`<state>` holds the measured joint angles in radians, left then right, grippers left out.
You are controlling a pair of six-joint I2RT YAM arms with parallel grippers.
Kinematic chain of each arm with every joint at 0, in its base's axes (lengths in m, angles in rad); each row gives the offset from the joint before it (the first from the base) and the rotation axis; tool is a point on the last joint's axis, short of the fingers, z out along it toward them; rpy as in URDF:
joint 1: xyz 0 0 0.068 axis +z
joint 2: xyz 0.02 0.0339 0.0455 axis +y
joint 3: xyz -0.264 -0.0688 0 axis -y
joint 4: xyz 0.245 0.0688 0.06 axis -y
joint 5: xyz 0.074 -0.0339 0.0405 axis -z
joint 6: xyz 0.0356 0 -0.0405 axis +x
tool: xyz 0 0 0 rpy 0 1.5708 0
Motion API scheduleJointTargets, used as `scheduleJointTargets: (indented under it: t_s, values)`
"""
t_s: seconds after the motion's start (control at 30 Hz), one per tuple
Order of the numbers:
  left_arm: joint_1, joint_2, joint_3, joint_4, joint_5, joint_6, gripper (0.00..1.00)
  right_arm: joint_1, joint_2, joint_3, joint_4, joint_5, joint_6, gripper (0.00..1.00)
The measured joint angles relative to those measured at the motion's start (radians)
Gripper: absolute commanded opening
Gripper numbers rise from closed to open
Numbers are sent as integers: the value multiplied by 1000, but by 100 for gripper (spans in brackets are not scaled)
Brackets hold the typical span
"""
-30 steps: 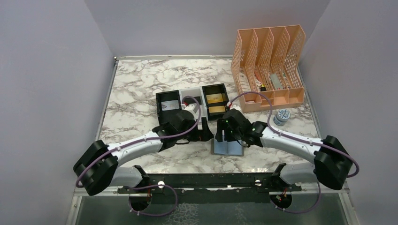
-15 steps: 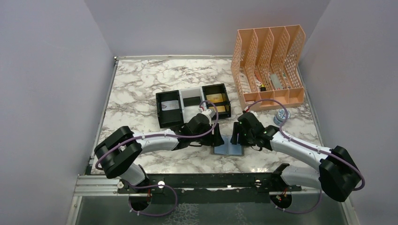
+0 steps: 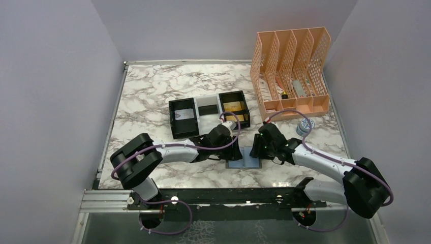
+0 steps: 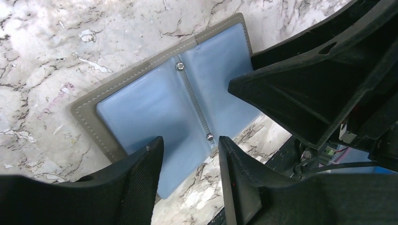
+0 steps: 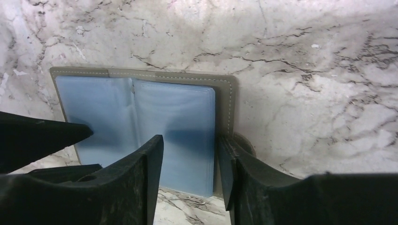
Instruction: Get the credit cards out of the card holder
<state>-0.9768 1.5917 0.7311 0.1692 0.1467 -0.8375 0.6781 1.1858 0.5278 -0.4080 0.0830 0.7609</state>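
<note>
On table [image 3: 152,91], open card holder [image 3: 244,161]

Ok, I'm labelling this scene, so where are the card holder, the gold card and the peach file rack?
card holder [image 4: 141,108], left wrist view, left blue inner panel.
gold card [image 3: 233,106], top external view, its face.
peach file rack [image 3: 264,66], top external view, left mesh wall.

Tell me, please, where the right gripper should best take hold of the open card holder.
Probably the right panel's outer edge, with the right gripper coming from the right: the card holder lies open and flat on the table, so only its thin grey rim offers a pinch.
</note>
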Motion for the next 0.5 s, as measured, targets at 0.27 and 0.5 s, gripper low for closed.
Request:
scheduleJointTargets:
  t_s: [0.27,0.5]
  values:
    - [-10,6,-13,13,0,-10,41,-19,-13,-58,118,-119,31,25]
    - [-19,6,-54,42,0,-36,41,-26,-11,-88,188,-216,58,25]
